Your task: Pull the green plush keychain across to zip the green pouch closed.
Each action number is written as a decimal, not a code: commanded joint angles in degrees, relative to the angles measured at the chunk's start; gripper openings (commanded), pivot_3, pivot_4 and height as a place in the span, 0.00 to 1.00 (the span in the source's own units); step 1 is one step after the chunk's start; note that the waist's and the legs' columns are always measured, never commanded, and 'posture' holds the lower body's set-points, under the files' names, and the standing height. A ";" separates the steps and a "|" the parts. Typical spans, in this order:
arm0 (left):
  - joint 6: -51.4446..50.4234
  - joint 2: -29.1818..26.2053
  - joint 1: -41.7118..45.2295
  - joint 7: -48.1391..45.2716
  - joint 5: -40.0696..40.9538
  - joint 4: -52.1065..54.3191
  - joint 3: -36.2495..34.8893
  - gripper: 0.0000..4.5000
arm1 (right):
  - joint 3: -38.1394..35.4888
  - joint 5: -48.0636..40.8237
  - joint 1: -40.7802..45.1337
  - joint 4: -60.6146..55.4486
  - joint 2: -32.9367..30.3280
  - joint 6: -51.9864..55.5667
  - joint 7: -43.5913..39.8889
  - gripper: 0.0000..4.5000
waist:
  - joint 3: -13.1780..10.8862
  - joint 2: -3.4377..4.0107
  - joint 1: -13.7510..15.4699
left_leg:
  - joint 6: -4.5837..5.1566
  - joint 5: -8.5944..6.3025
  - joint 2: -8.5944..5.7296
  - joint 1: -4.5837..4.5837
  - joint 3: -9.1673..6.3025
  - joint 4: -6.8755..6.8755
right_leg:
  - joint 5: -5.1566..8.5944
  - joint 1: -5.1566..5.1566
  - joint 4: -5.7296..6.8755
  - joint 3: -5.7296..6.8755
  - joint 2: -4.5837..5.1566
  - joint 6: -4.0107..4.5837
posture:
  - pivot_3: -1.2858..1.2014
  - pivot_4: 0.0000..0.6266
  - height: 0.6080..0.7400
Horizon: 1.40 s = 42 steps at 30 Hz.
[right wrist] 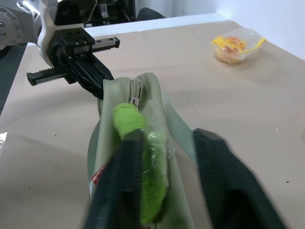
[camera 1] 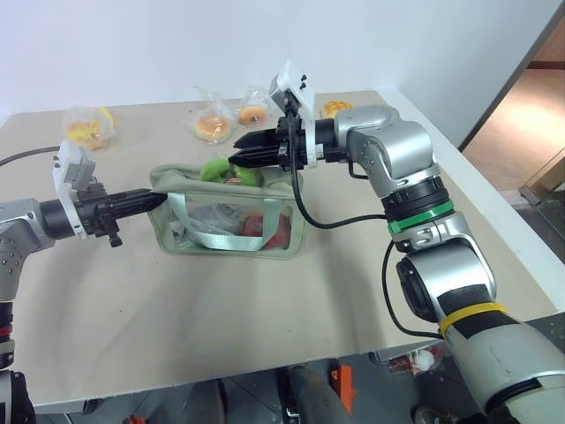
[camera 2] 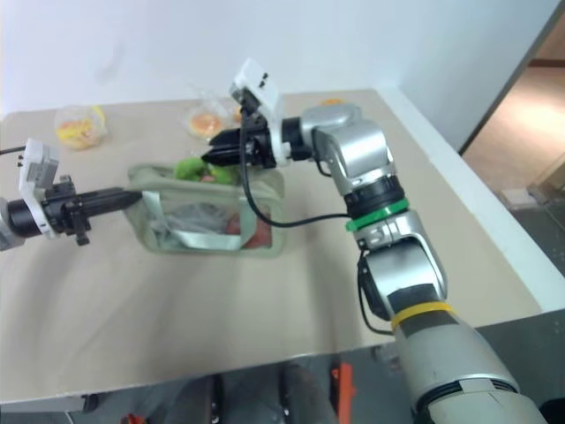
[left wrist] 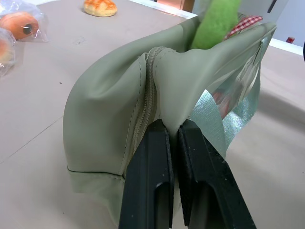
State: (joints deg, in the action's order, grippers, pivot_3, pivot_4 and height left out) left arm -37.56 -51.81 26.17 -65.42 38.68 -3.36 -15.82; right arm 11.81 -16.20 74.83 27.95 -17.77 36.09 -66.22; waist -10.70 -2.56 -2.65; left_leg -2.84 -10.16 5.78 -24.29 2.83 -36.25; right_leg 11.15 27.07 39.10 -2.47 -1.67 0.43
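Pouch (camera 1: 231, 216) sits on the table (camera 1: 265, 327), with three bagged buns (camera 1: 88, 126) lying beyond it. At the pouch's left end, the left gripper (camera 1: 159, 200) is clenched on the fabric by the zipper. On top of the pouch, toward its right end, lies the keychain (right wrist: 143, 164), between the parted fingers of the right gripper (camera 1: 237, 158), which grasps nothing.

The right claw (right wrist: 162, 176) hides part of the green plush keychain (right wrist: 138, 143).
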 commanded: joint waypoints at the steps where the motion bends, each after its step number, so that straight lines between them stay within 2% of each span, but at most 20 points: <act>1: 0.05 0.38 -0.05 0.34 -0.32 0.12 0.11 0.00 | -1.80 -2.97 1.66 -4.13 -2.12 1.63 -4.70 0.62 | 0.00 0.00 0.04 | 0.00 0.00 0.00 0.00 0.00 0.00 | 0.00 0.00 0.00 0.01 0.00 0.00 | 0.52 0.24 1.00; 12: -0.11 0.38 -0.07 0.40 -0.32 0.42 -0.05 0.00 | -0.29 -2.53 -0.54 -6.05 -1.01 1.92 -5.12 0.62 | 0.00 0.00 0.00 | 0.00 0.00 -0.01 0.02 0.01 0.01 | 0.06 0.00 0.00 -0.01 0.02 0.10 | 0.52 0.24 1.00; 21: -0.71 0.04 -1.56 0.99 0.34 2.06 -1.19 0.00 | 3.99 4.43 -0.47 -0.39 0.82 -5.65 -2.76 0.62 | 0.00 0.00 -0.01 | 0.00 0.00 -0.01 0.01 0.01 0.01 | 0.08 0.01 -0.01 -0.01 0.02 0.13 | 0.52 0.24 1.00; 31: -0.74 0.02 -3.10 1.66 0.71 2.85 -2.17 0.00 | 3.44 5.65 0.72 2.10 2.19 -7.10 -3.57 0.62 | 0.00 0.00 -0.06 | 0.00 0.00 -0.01 0.01 0.00 0.05 | 0.07 0.02 -0.01 -0.01 0.01 0.11 | 0.52 0.24 1.00; 42: -0.68 0.44 -2.49 1.83 0.39 1.65 -1.73 0.00 | -0.45 2.99 4.17 4.74 0.95 -5.80 -5.69 0.62 | 0.00 0.00 -0.07 | 0.00 0.00 -0.01 0.02 0.01 0.08 | 0.07 0.03 -0.01 0.00 0.01 0.12 | 0.52 0.24 1.00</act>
State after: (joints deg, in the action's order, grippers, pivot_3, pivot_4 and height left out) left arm -37.92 -51.29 23.49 -63.80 39.36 -1.24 -17.87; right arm 12.97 -12.35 77.32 32.97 -16.68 30.38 -71.40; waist -10.70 -2.56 -2.72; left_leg -2.84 -10.16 5.77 -24.26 2.84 -36.16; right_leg 11.23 27.10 39.09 -2.47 -1.66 0.55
